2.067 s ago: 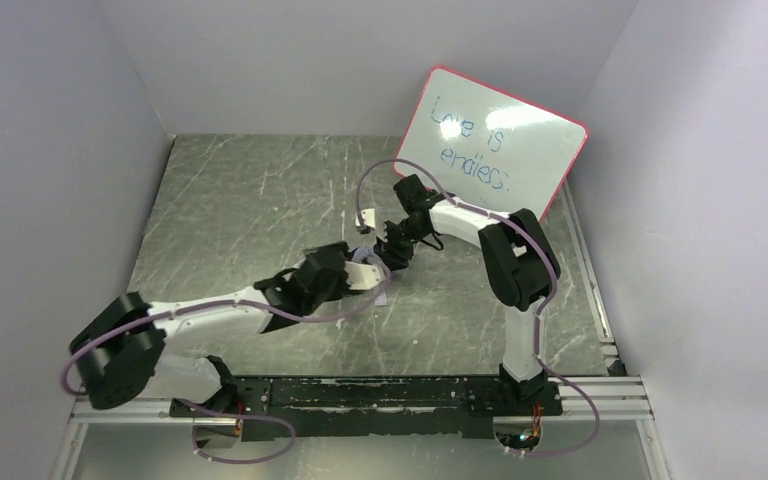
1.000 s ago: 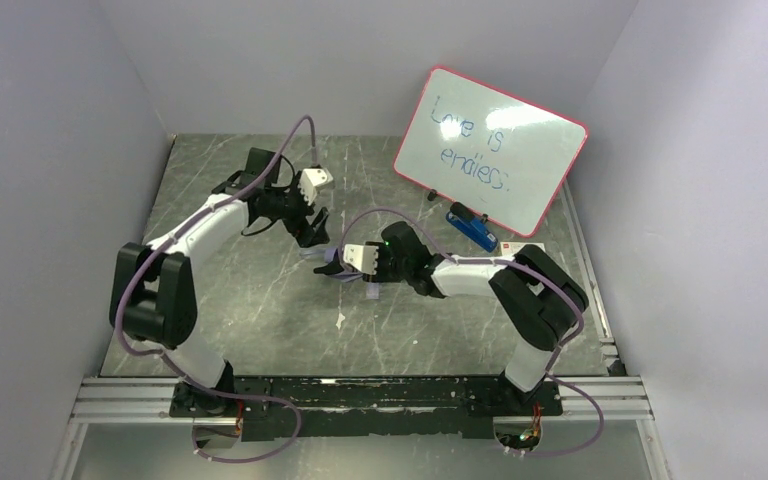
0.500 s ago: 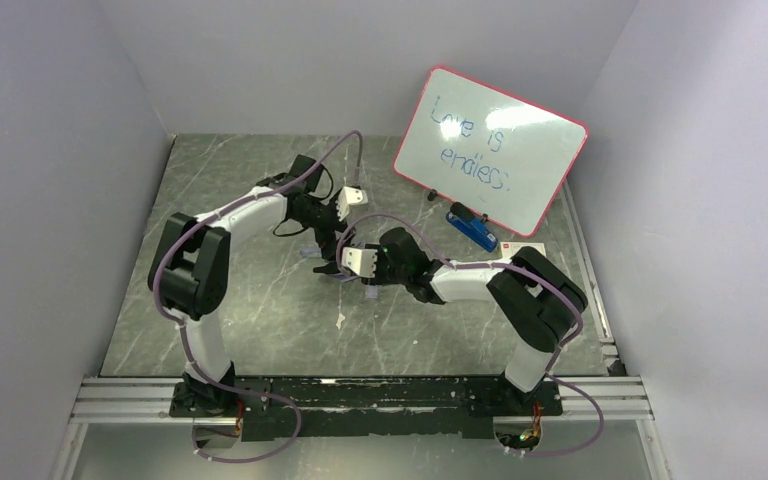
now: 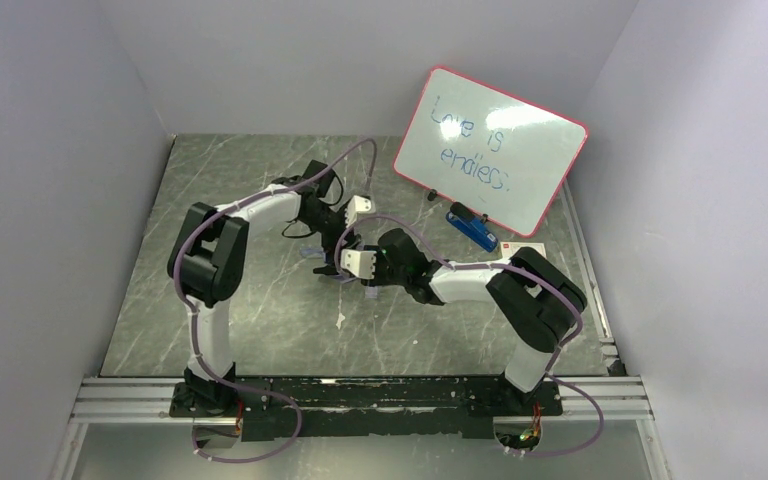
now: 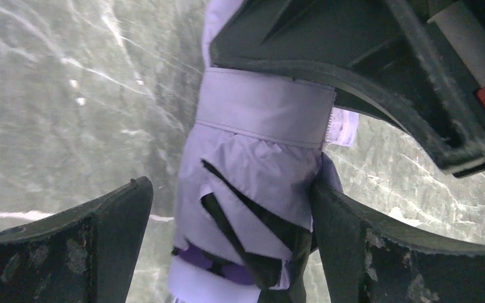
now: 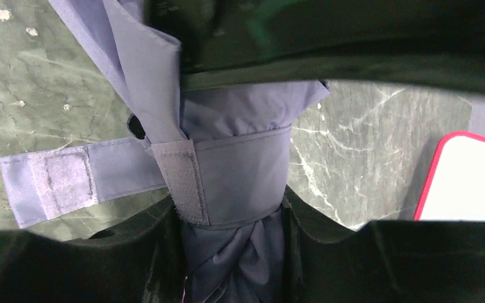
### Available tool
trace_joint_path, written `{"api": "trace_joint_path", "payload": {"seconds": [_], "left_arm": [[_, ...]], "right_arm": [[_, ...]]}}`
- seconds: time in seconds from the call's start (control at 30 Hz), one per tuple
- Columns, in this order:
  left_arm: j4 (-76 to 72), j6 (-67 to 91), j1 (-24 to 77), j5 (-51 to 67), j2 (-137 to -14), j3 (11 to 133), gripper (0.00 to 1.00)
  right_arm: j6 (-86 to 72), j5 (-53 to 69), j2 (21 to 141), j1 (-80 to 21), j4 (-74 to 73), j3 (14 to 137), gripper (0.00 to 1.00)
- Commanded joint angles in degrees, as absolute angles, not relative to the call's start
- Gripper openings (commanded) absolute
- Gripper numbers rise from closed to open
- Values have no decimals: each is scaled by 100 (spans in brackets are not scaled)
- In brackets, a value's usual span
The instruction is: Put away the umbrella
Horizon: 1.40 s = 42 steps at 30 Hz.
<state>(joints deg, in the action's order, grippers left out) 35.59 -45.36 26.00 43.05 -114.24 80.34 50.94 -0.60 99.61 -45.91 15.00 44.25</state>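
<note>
Right wrist shows the right jaws pinching the umbrella, left wrist shows the left jaws spread wide astride it.

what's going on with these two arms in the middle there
Two robot arms are working on a folded lavender umbrella at the middle of the table. The right fingers are clamped on the bundle, holding it. The left fingers are spread wide around the same bundle, one of them touching the fabric, not gripping. The strap goes round the umbrella, but its velcro end sticks out loose, so it isn't fastened.
</note>
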Motion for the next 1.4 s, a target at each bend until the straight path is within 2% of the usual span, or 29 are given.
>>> {"api": "trace_joint_path", "payload": {"seconds": [0.0,0.27,0.37,0.53,0.73,0.87,1.0,1.1,1.2,1.3,1.37], "left_arm": [[4008,-4979,2804,4466,-11714,8117,97],[4035,-4860,2786,4488,-11519,8279,96],[4149,-4924,2794,4425,-11695,8328,90],[4352,-5023,2828,4364,-11999,8367,74],[4105,-4873,2894,4272,-12012,8156,70],[4036,-4831,2964,4248,-12049,8018,62],[4003,-4778,3037,4149,-12124,7937,48],[4025,-4710,3054,4010,-12195,7947,32],[3936,-4529,3058,3737,-12237,7895,24],[3820,-4336,3059,3457,-12282,7818,8],[3763,-4216,3059,3294,-12331,7782,5]], "right_arm": [[4821,35,10389,-4623,457,4188,8],[4816,14,10384,-4641,556,4124,8],[4812,11,10396,-4650,578,4105,8],[4800,14,10380,-4658,626,4096,8],[4774,9,10382,-4670,664,4080,8],[4765,10,10373,-4676,685,4084,8],[4762,9,10371,-4689,701,4075,8],[4726,16,10365,-4698,740,4050,8],[4699,11,10345,-4702,805,4021,8],[4667,13,10316,-4711,880,4006,9],[4643,14,10274,-4720,936,3984,11]]}}
